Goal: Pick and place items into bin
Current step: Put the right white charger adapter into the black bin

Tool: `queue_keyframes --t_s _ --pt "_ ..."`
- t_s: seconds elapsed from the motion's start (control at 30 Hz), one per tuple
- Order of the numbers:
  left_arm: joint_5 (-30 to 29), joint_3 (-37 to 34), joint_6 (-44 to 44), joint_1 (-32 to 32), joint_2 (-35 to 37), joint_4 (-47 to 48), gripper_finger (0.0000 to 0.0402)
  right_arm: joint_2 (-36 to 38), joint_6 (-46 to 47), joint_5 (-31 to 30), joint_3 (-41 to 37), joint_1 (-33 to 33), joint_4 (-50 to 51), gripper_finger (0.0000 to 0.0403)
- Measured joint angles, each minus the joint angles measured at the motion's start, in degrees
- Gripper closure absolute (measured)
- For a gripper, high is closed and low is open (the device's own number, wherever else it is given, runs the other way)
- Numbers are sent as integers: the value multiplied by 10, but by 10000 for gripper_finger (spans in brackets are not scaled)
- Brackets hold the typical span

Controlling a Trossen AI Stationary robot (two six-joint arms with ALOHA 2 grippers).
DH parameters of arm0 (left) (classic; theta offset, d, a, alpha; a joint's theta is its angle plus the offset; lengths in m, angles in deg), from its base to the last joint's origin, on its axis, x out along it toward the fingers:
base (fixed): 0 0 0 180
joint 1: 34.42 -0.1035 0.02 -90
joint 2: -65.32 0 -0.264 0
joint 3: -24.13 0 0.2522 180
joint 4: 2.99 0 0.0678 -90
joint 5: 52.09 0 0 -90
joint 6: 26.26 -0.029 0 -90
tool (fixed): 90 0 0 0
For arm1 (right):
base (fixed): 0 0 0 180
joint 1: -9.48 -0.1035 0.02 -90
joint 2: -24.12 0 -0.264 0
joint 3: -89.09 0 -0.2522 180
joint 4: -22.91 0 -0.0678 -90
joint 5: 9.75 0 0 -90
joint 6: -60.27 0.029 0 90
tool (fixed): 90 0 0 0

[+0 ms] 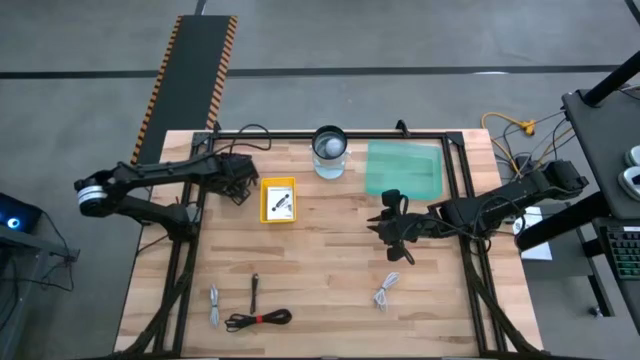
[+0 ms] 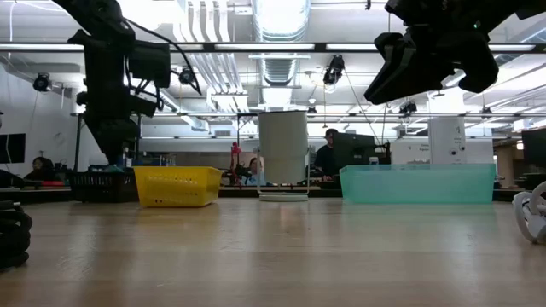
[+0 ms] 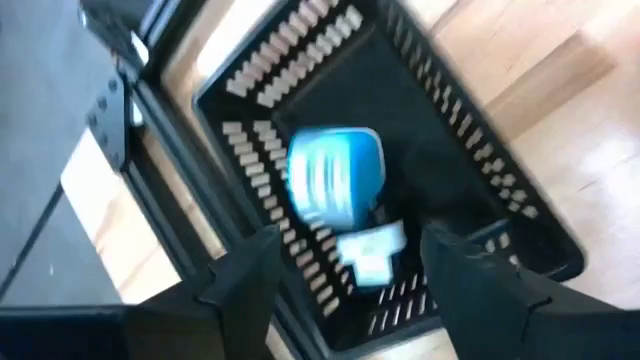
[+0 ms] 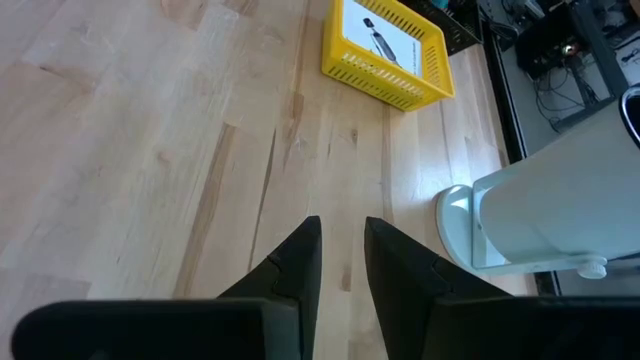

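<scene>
My left gripper (image 3: pixel 350 290) is open and empty above a black slotted basket (image 1: pixel 236 182) at the far left. A blue and white thing (image 3: pixel 335 180) lies in the basket. My right gripper (image 4: pixel 340 250) is shut and empty, raised above the bare table middle (image 1: pixel 390 222). A yellow bin (image 1: pixel 278 200) holds a white card printed with a dark part (image 4: pixel 385 42). Near the front edge lie a grey cable (image 1: pixel 214 305), a small black stick (image 1: pixel 254 290), a black cable coil with a red tie (image 1: pixel 258 320) and a white cable (image 1: pixel 387 291).
A white cylinder (image 1: pixel 330 151) stands at the far middle, with a green see-through bin (image 1: pixel 403 167) to its right. A black frame (image 1: pixel 455 200) runs along the table's sides. People sit in the room beyond the table (image 2: pixel 326 158).
</scene>
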Motion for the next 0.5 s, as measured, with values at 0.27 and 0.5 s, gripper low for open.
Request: queue_keyframes --t_s 0.27,0.5 --pt "17 8 -104 21 50 -99 159 0 -3 0 0 0 0 335" --pt "204 0 -195 58 112 -258 159 0 -37 97 4 -1 -3 326"
